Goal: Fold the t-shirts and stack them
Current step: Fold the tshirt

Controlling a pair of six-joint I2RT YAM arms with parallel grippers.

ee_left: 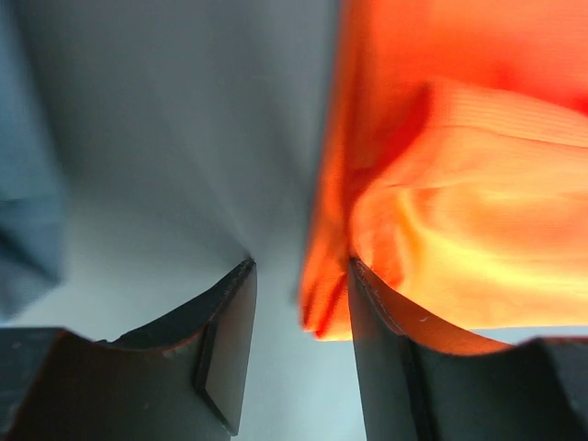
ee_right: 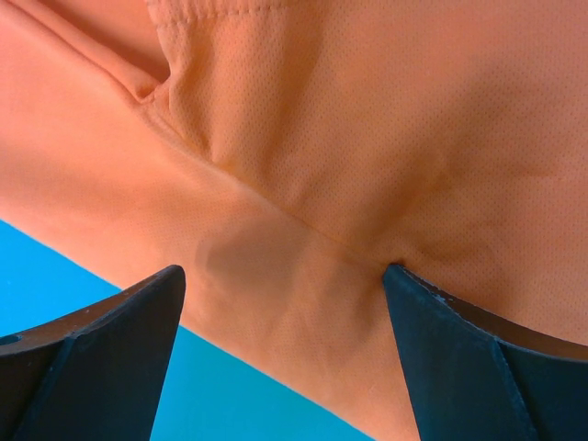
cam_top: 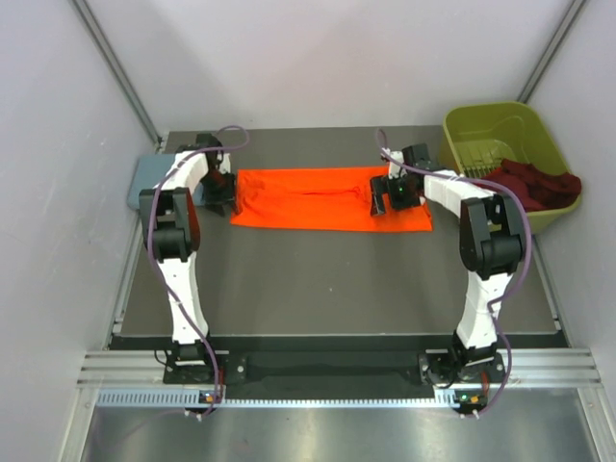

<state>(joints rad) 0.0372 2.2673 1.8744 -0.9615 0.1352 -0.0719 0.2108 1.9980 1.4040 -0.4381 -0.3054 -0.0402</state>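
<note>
One t-shirt [cam_top: 308, 197] beneath right end effector [cam_top: 381, 200]

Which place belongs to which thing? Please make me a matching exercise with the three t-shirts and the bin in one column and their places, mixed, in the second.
Things:
1. orange t-shirt
2. maroon t-shirt
3. grey-blue t-shirt
4. olive-green bin

Places:
A. far right corner of the table
B. left edge of the table
C. in the bin, partly over its rim
D. flat in the middle of the table

Pairs: 1-D, 2-C, 3-B, 4-A
</note>
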